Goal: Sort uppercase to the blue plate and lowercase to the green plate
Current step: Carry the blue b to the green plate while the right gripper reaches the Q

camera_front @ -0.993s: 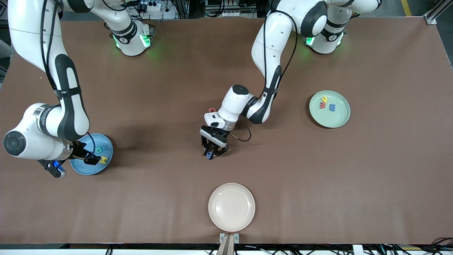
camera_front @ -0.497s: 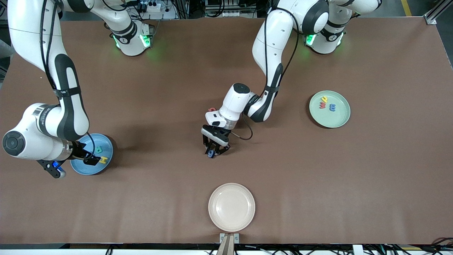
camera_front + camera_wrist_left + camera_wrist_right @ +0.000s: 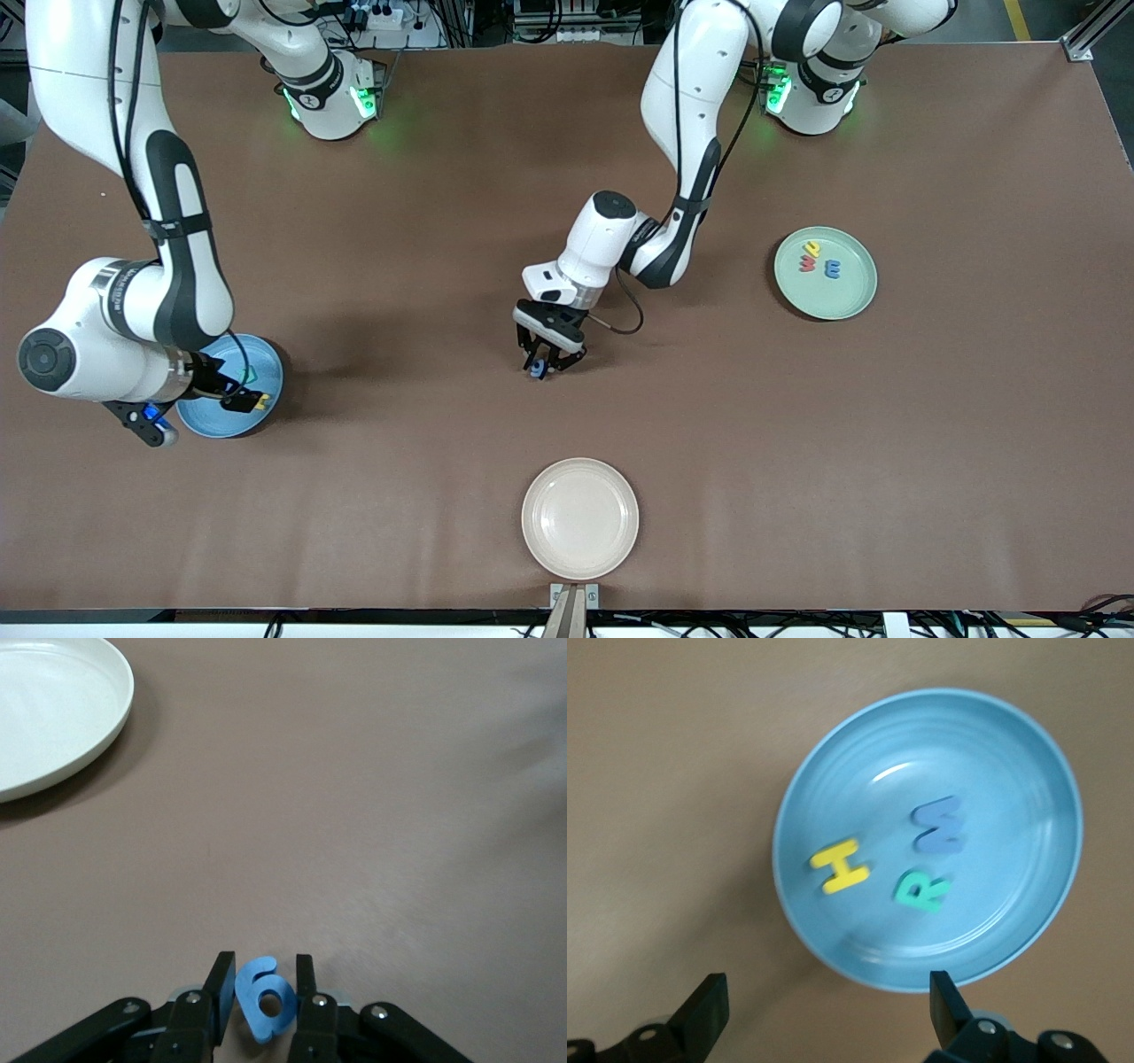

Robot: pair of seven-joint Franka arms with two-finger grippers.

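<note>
My left gripper [image 3: 538, 365] is shut on the blue g [image 3: 266, 997] and holds it just above the middle of the table; it also shows in the left wrist view [image 3: 264, 979]. My right gripper [image 3: 239, 400] is open and empty over the edge of the blue plate [image 3: 208, 421]. In the right wrist view [image 3: 826, 1003] the blue plate [image 3: 1010, 930] holds the yellow H [image 3: 840, 865], blue W [image 3: 939, 825] and teal R [image 3: 921, 890]. The green plate [image 3: 846, 297] holds the yellow y [image 3: 811, 249], red w [image 3: 807, 263] and blue E-shaped letter [image 3: 833, 268]. The red round letter is hidden.
A cream plate [image 3: 579, 518] stands near the table's front edge, nearer to the front camera than my left gripper; its rim also shows in the left wrist view [image 3: 115, 709]. The left arm's wrist hangs over the table's middle.
My left gripper has risen with the blue g and drifted away from the front camera; its wrist now covers the red round letter. My right gripper has shifted slightly over the blue plate.
</note>
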